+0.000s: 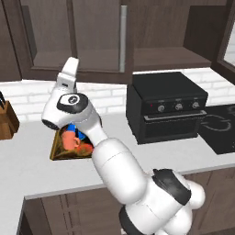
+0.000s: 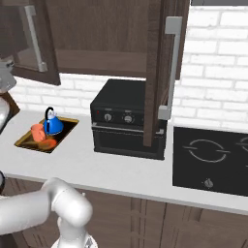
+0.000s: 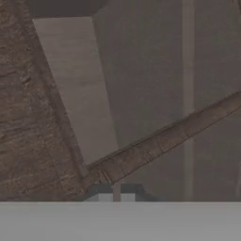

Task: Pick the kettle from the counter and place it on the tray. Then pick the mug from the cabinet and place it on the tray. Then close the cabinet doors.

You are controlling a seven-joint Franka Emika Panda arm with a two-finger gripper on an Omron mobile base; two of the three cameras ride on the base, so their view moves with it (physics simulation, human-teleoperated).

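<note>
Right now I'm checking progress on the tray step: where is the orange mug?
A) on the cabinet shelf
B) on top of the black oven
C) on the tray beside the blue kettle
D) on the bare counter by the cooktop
C: in the right base view the mug sits on the tray next to the kettle.

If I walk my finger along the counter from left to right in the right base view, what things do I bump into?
Tray holding the mug and then the kettle → black oven → black stovetop.
</note>
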